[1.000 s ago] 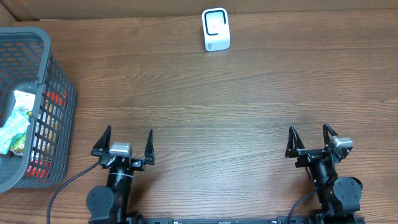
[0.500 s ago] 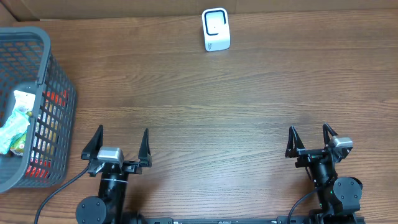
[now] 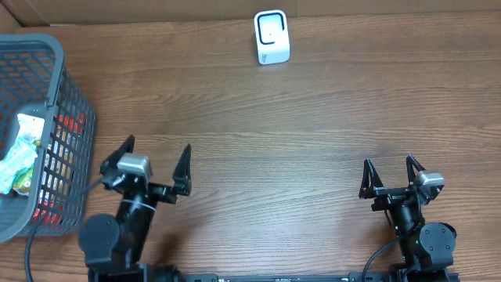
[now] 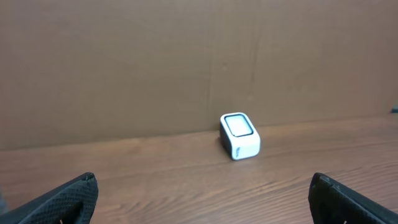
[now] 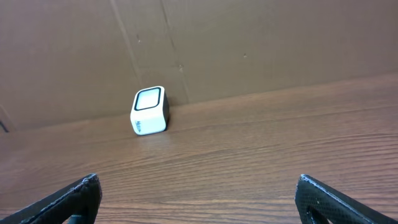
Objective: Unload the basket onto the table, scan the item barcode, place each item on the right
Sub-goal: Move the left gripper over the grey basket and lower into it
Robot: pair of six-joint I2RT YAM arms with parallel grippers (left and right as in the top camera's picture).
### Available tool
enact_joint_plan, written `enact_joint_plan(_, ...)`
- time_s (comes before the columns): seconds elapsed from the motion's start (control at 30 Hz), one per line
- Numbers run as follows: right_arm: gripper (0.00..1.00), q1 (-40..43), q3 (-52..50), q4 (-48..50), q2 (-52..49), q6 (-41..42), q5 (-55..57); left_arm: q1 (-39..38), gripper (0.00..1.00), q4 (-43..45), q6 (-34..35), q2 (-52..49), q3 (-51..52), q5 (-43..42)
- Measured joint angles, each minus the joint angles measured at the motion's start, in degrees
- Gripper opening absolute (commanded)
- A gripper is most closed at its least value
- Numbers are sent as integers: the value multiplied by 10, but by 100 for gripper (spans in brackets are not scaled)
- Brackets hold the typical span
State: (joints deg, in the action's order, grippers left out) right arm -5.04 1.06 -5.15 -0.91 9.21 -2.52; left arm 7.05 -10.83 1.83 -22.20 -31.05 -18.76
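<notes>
Now that my left gripper [image 3: 157,149] is swung toward 9 o'clock, it's closer to the basket [image 3: 74,141] holding the packet [image 3: 22,153], so I guess pickup's next. Both sets of jaws gape empty. The right gripper [image 3: 388,161] hasn't budged, and the scanner [image 3: 272,37] waits at 12.

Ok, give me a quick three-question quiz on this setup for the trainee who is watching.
1. True or false: the scanner stands inside the basket.
2. Which fingers are nearer the basket? A) left fingers B) right fingers
3. Fill in: both pairs of fingers are ___ and hold nothing.
Key: 1 false; 2 A; 3 open.
</notes>
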Motion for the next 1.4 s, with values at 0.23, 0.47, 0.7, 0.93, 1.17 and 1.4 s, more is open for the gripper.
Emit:
enact_joint_plan(0.23,100,0,0,0,0,0,0,0,100,-30,0,-93,-85,-28)
enact_joint_plan(0.47,100,0,0,0,0,-1,0,0,100,-94,-1,-177,-183,-36)
enact_joint_plan(0.7,100,0,0,0,0,0,0,0,100,-257,-7,-291,-351,-35)
enact_joint_plan(0.93,100,0,0,0,0,0,0,0,100,-504,-17,-454,-613,-31)
enact_joint_plan(1.17,100,0,0,0,0,-1,0,0,100,-543,-21,-530,-695,-26)
enact_joint_plan(1.4,100,0,0,0,0,0,0,28,100,-561,21,-558,-695,36)
